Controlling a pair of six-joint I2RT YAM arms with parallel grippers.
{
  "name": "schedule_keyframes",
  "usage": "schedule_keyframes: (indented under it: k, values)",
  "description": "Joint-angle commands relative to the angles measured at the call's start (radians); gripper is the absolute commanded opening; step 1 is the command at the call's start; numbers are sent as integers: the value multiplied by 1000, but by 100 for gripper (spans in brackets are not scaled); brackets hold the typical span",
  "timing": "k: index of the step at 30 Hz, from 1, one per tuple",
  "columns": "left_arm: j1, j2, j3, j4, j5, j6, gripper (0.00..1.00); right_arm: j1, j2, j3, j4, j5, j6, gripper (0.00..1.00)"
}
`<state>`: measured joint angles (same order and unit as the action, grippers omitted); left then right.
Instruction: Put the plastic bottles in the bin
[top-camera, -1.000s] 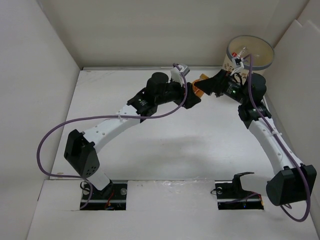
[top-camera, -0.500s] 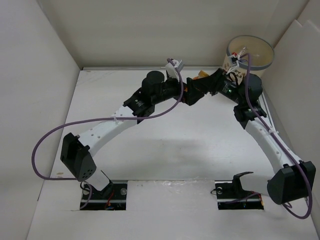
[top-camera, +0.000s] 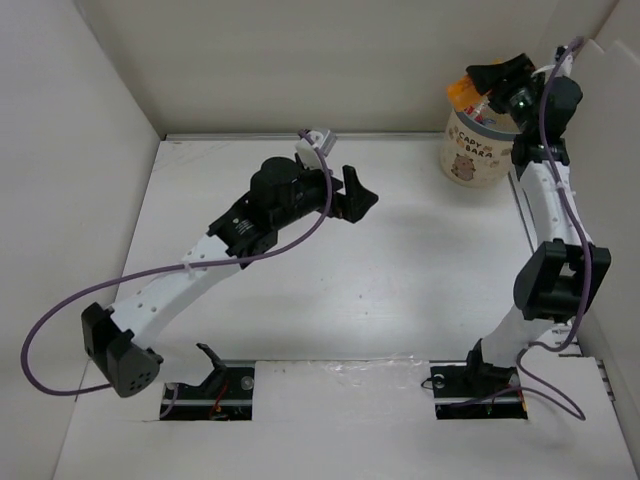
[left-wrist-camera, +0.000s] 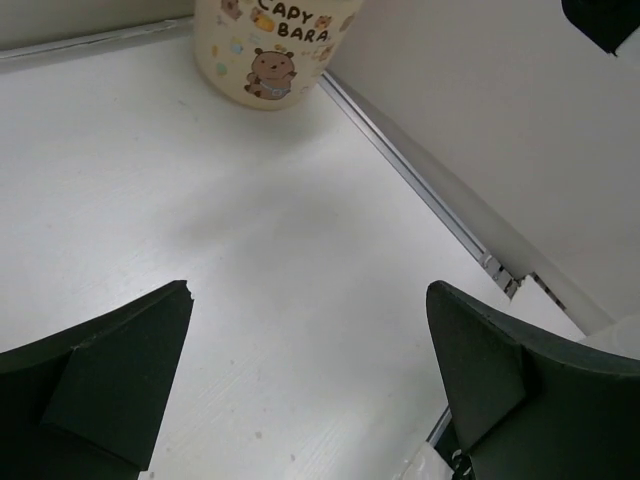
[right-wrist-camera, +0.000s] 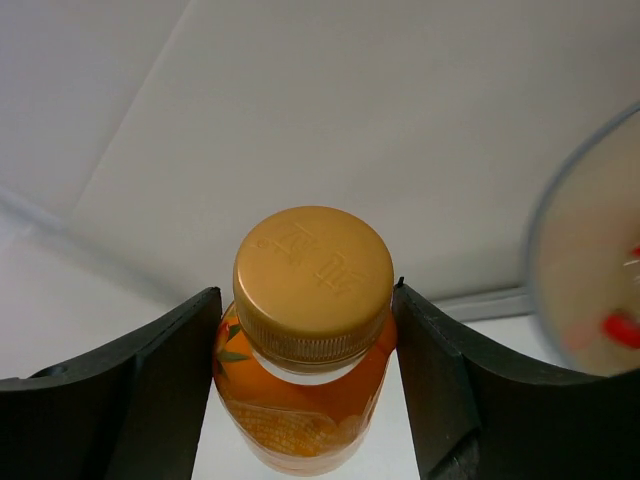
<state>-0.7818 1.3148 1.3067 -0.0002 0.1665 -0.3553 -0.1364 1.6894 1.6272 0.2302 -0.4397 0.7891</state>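
An orange bottle (right-wrist-camera: 300, 410) with a gold cap is pinched at the shoulder between my right gripper's (right-wrist-camera: 305, 295) fingers. In the top view this gripper (top-camera: 484, 82) holds the orange bottle (top-camera: 461, 94) up over the left part of the bin's rim. The bin (top-camera: 472, 160) is a cream tub with a capybara picture, standing in the far right corner. Its rim (right-wrist-camera: 560, 220) shows blurred at the right of the right wrist view, with something red inside. My left gripper (top-camera: 352, 194) hovers open and empty over the table's middle, facing the bin (left-wrist-camera: 272, 50).
White walls enclose the table on the left, back and right. A metal rail (left-wrist-camera: 430, 200) runs along the foot of the right wall, past the bin. Purple cables loop off both arms.
The left gripper opened and let the orange bottle go to the right gripper, which shut on it. The right arm lifted it over the bin; the left arm drew back left.
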Motion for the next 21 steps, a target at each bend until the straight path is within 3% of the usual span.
schedule_keyframes:
  k: [1, 6, 8, 10, 11, 13, 14, 21]
  values:
    - [3, -112, -46, -56, -77, -10, 100, -52, 65, 118, -11, 140, -1, 0]
    - [3, -173, -58, -161, -176, -65, 100, -112, 157, 245, -64, 251, -47, 1]
    - [3, -184, -58, -198, -197, -65, 100, -112, 197, 278, -65, 262, -68, 13]
    - [3, -193, -58, -207, -197, -65, 100, -112, 240, 341, -126, 294, -90, 35]
    - [3, -204, -69, -207, -197, -54, 100, -112, 254, 362, -146, 311, -102, 67]
    - [3, -218, -90, -207, -197, -54, 100, -112, 280, 432, -216, 370, -114, 95]
    - [3, -229, -90, -216, -197, -54, 100, -112, 309, 462, -239, 371, -129, 100]
    - [3, -184, -47, -296, -292, -88, 100, -91, 454, 804, -543, 490, -203, 100]
